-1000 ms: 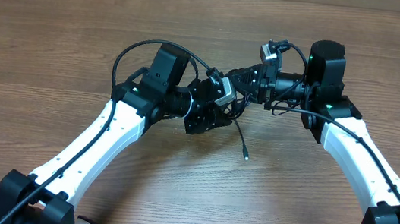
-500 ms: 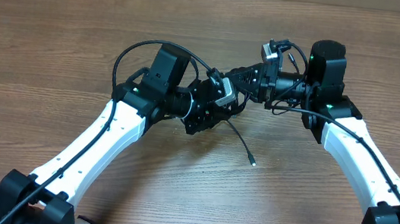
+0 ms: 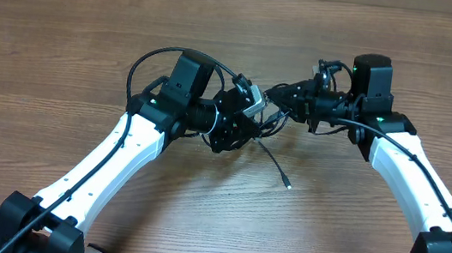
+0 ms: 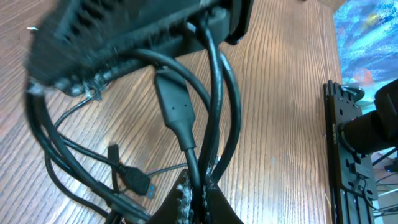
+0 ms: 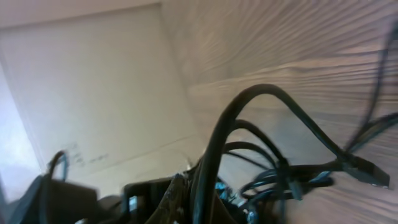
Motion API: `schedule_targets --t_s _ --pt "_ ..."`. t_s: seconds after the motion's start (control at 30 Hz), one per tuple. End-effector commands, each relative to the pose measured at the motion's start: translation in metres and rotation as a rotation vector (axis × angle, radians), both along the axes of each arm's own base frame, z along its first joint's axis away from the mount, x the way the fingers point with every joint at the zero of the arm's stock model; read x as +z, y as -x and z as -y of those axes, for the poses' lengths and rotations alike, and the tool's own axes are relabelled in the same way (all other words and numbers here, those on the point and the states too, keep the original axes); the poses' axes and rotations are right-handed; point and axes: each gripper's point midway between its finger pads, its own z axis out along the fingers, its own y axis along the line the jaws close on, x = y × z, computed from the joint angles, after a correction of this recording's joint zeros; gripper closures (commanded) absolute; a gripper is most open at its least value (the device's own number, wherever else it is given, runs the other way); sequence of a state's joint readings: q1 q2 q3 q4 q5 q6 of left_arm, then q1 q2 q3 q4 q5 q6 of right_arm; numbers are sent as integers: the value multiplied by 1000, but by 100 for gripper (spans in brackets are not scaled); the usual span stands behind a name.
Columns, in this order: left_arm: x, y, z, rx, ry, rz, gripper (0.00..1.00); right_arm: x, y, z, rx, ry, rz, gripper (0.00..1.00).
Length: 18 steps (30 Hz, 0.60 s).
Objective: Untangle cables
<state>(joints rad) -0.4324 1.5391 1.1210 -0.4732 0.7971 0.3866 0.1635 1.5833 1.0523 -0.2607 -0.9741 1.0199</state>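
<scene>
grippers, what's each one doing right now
left gripper: closed on the cables
right gripper: closed on the cables too

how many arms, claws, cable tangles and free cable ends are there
arms: 2, left arm and right arm
claws: 2, left claw and right claw, both shut on the cable tangle
cable tangle: 1
free cable ends: at least 2
total: at least 7
</scene>
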Motion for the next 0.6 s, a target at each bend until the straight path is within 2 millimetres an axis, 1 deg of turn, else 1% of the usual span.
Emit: schedule_targets --t_s 0.0,0.1,0.17,0.2,0.23,0.27,0.3,0.43,0.57 --pt "19 -4 1 13 53 8 96 -16 -4 10 -32 90 29 96" --pt "23 -16 -6 74 71 -11 96 -25 0 13 -36 129 9 96" --pt "22 -24 -13 122 69 -25 96 -27 1 14 -31 139 13 96" --pt "20 -31 -19 171 55 -40 96 -27 1 14 -29 139 14 96" --pt "14 -43 -30 265 25 -69 96 -27 1 14 -30 140 11 96" --pt "6 -60 -49 425 -11 -125 96 -28 1 15 -32 141 7 96" --pt "5 -64 -54 466 -13 -144 96 -28 1 15 -32 141 7 96" --pt "7 -71 -62 527 16 -189 96 -28 2 15 -31 141 3 96" --pt "14 -77 -61 568 60 -211 96 -32 6 15 -25 147 -22 96"
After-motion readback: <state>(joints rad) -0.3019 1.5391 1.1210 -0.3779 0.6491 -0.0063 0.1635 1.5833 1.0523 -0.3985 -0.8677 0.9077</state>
